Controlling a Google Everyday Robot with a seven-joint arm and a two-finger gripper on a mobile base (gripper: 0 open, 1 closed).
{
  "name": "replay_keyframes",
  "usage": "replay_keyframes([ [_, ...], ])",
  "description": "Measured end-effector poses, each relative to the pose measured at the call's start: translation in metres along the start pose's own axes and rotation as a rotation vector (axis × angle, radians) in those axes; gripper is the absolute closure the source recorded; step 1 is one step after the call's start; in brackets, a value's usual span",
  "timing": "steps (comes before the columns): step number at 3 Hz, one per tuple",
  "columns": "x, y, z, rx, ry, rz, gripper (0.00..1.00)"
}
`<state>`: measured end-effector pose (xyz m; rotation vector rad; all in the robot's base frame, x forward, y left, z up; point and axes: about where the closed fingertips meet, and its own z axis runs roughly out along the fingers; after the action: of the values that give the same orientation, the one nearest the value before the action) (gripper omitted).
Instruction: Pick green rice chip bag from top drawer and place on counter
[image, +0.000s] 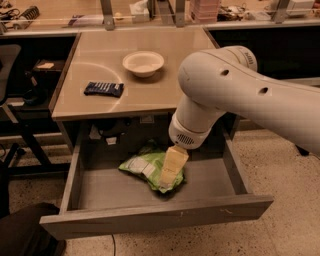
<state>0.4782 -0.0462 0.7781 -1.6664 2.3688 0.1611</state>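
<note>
Gripper (172, 169) is inside the top drawer (155, 216), over the right part of the green rice chip bag (144, 166); open or closed cannot be told. The bag lies mid-drawer, the only content seen. Judged light, soft, crinkly and slippery: take a raised fold, gently. Beyond the drawer, the counter (95, 55) carries a dark packet (103, 89) and a bowl (143, 63), apparently empty.

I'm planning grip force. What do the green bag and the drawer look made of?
The green bag: likely thin plastic film, glossy; it is crinkled and catches light. The drawer: seemingly wood, matte grey, with thin flat walls. The gripper is down in the drawer, over the bag.
</note>
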Motion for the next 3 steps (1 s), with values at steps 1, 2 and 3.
replay_keyframes([
  [1,-0.002,0.003,0.010,0.001,-0.014,0.000,0.00],
  [2,-0.011,-0.006,0.048,-0.028,-0.050,0.088,0.00],
  [3,-0.021,-0.022,0.079,-0.056,-0.081,0.178,0.00],
])
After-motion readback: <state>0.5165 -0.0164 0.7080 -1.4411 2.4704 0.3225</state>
